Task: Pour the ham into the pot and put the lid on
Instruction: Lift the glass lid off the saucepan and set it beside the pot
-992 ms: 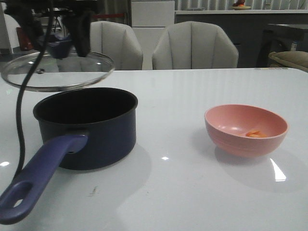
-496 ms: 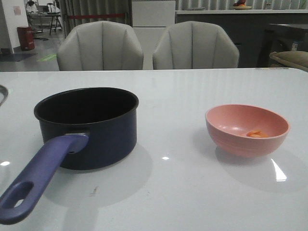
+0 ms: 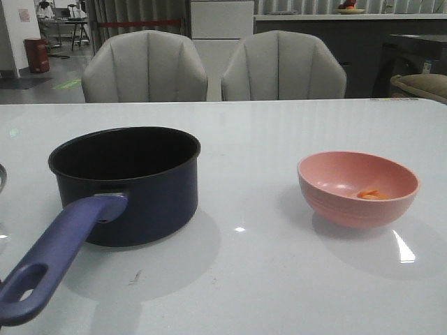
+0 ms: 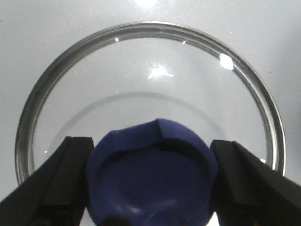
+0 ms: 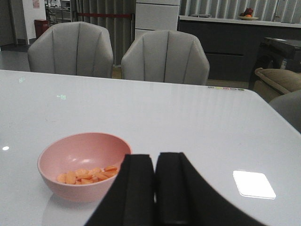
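1. Front view: the pot stands open on the counter, its handle reaching toward the camera. The bowl sits well apart from the pot, on its right, with the ham low inside. A sliver of the lid shows at the frame edge left of the pot. Neither arm is in sight here.

2. Left wrist view: the left gripper pinches the lid's knob, one finger on each side. The glass disc hangs flat below; whether it touches the counter, I cannot tell. Glass with a steel rim is likely heavy, stiff and breakable, so the knob is the sound hold, and it wants a gentle set-down.

3. Right wrist view: the right gripper has its fingers pressed together, empty, near the bowl. The ham is loose and light and should slide out on a tilt. The bowl looks smooth, probably slippery; its rim seems the only place to grip.
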